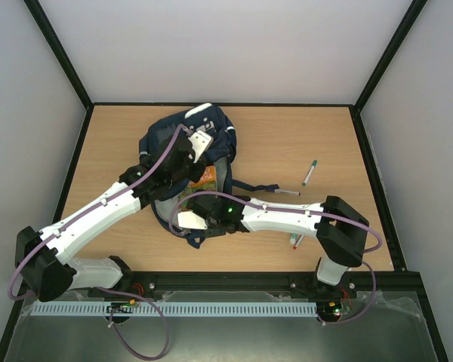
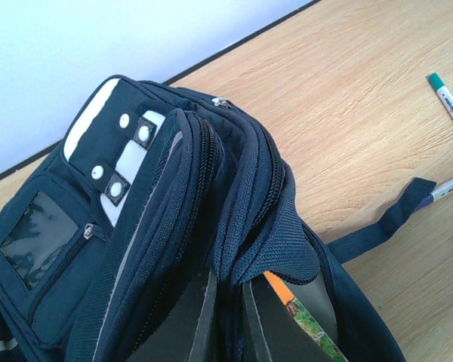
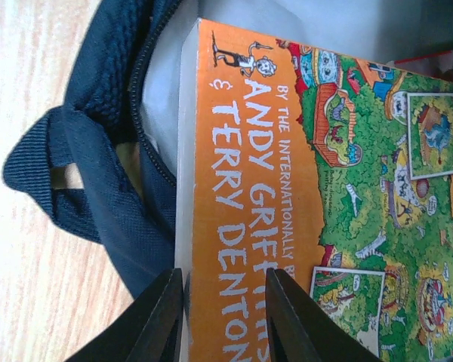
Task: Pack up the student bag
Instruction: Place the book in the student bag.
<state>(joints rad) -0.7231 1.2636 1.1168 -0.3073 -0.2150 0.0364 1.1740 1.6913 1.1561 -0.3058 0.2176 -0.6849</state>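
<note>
The student bag (image 1: 166,139) lies in the middle of the table, navy with white patches, its mouth facing the arms. My left gripper (image 1: 198,147) is shut on the fabric rim of the bag's opening (image 2: 287,249) and holds it up; its fingers (image 2: 200,317) pinch the folded cloth. An orange and green book (image 3: 287,173) lies partly inside the bag's mouth (image 1: 204,179). My right gripper (image 3: 225,320) is open, its fingertips (image 3: 162,317) over the book's cover near its edge, gripping nothing. Whether the tips touch the cover I cannot tell.
A green-capped marker (image 1: 309,172) and a pen (image 1: 285,193) lie on the wood to the right of the bag. Another marker (image 1: 296,240) lies under the right arm. A bag strap (image 1: 260,185) trails to the right. Black frame rails edge the table.
</note>
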